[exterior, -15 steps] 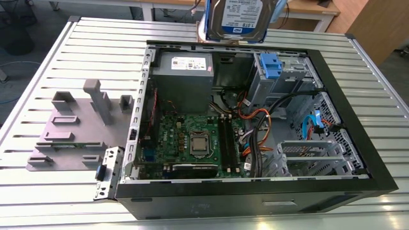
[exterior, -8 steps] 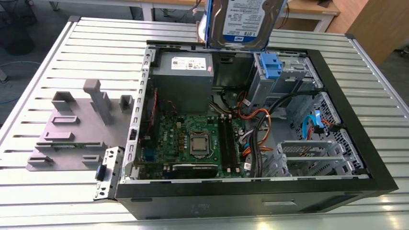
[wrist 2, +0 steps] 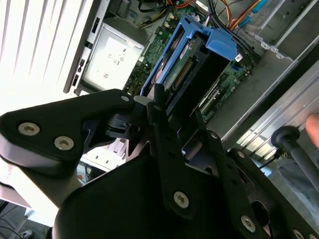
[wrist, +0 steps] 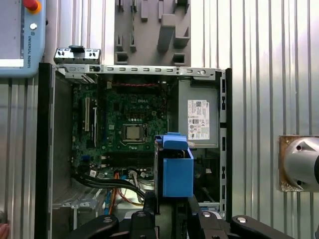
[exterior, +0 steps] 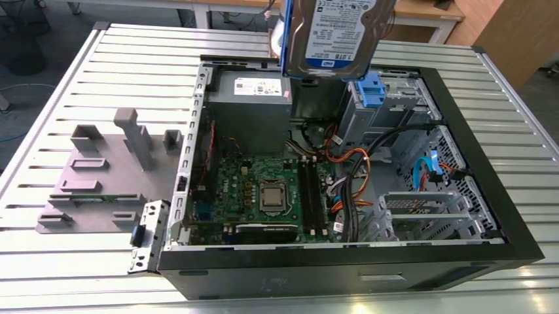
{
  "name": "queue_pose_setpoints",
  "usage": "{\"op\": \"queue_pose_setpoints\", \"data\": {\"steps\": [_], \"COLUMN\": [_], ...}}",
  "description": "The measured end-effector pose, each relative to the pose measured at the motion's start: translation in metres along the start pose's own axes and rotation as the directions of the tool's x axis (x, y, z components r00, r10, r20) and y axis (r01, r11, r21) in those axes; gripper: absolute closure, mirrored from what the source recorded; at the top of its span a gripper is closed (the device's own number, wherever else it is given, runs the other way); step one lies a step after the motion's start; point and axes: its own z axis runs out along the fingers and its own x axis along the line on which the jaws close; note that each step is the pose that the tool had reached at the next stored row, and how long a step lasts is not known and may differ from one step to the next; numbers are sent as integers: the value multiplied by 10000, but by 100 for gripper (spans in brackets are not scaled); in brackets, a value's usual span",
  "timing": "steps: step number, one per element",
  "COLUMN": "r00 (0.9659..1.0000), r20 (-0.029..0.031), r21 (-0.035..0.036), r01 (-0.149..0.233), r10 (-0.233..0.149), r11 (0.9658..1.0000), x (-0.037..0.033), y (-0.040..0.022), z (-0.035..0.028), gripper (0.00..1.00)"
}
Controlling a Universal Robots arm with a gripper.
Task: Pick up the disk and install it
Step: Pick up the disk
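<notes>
Slatted metal bench [exterior: 105, 59] carries an open computer case [exterior: 489, 216] — above it the fingers [wrist 2: 162, 129] pinch the disk [exterior: 336, 33], silver-grey, white-and-blue label, framed in blue plastic.

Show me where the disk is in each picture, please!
Exterior view: the disk, label showing, high above the open computer case.
Second wrist view: the disk edge-on in its blue frame, over the case's inside.
First wrist view: the disk end-on, blue frame facing, next to the power supply.
Shared landmark: the grey power supply with its white label.
</notes>
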Motion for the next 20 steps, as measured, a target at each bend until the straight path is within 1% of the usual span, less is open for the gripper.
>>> {"op": "queue_pose_setpoints", "data": {"steps": [9, 20], "r00": [10000, 10000], "r20": [1, 1], "r21": [1, 0], "r01": [0, 0], "r10": [0, 0], "r11": [10000, 10000], "x": [171, 455], "y": [-3, -6], "z": [18, 36], "gripper": [65, 65]}}
